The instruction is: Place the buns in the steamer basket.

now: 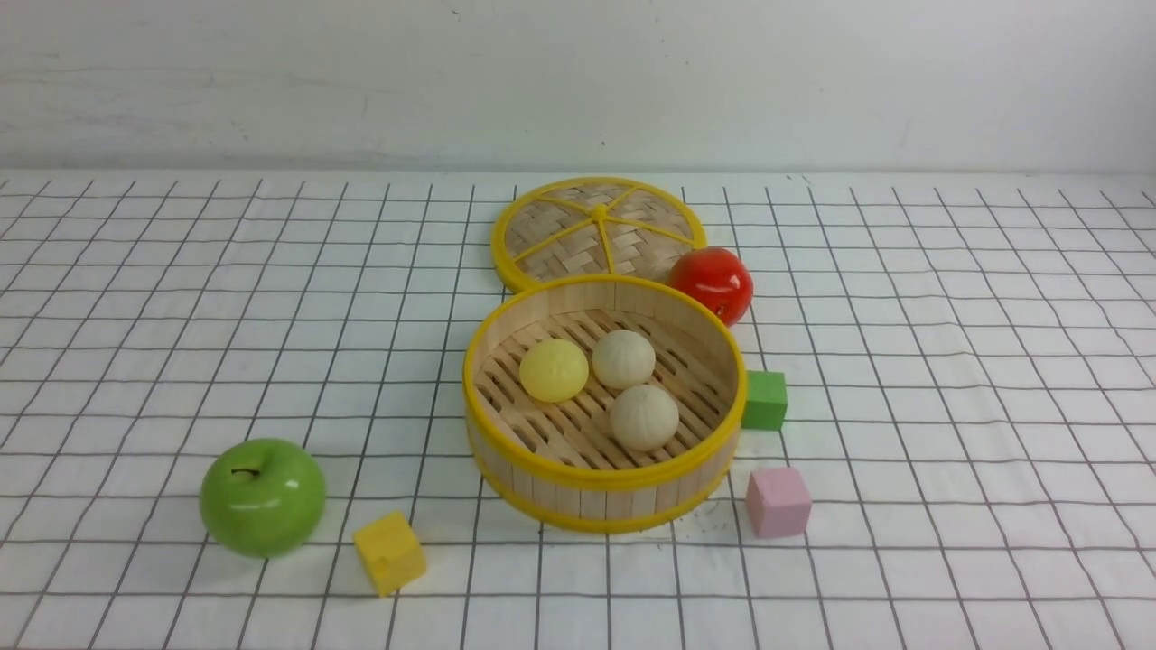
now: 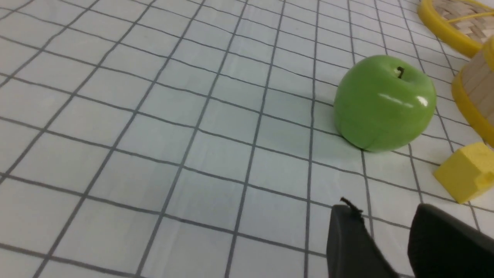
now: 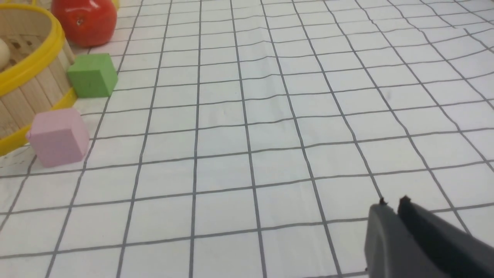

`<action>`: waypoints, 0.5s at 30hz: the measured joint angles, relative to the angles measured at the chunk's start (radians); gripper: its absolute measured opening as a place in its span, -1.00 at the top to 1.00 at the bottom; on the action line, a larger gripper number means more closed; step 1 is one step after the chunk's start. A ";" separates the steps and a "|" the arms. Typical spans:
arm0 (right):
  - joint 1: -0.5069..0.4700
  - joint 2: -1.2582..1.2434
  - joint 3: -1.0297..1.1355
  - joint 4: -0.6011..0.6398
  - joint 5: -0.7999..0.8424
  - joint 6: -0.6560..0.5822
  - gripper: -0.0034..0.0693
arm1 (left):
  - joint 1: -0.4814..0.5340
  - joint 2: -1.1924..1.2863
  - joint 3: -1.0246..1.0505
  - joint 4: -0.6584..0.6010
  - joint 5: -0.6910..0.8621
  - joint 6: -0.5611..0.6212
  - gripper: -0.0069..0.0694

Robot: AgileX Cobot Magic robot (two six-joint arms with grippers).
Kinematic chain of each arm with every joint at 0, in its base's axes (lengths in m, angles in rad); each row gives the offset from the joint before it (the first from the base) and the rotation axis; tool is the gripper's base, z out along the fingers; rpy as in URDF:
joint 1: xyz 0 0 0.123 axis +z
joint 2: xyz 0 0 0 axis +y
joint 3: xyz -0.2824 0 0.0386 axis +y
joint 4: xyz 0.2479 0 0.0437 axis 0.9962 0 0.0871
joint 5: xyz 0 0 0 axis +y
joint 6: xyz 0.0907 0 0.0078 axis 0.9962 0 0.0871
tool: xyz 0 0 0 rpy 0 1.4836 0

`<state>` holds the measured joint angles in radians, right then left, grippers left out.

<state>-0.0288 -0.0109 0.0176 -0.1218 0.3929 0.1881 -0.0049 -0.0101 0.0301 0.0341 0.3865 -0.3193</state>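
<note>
The steamer basket stands in the middle of the table. All three buns lie inside it: the pale yellow bun, a cream bun and a second cream bun. The basket's wall shows in the left wrist view and the right wrist view. Neither arm shows in the front view. My left gripper is open and empty, above bare cloth near the green apple. My right gripper is shut and empty, above bare cloth well to the right of the basket.
A woven lid lies flat behind the basket, with a red apple at its right. A green apple and a yellow cube sit front left. A green cube and a pink cube sit right of the basket.
</note>
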 joint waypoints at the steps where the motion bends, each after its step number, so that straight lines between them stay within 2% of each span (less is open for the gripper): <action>1: 0.000 0.000 0.000 0.000 0.000 0.000 0.78 | -0.004 0.000 0.000 0.000 0.000 0.000 0.22; 5: 0.000 0.000 0.000 0.000 0.000 0.000 0.76 | -0.103 0.000 0.000 0.000 0.000 0.000 0.20; 15: 0.000 0.000 0.000 0.000 0.000 0.000 0.73 | -0.134 0.000 0.000 0.000 0.000 0.000 0.20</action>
<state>-0.0288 -0.0109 0.0176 -0.1218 0.3927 0.1885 -0.1387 -0.0101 0.0301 0.0341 0.3865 -0.3193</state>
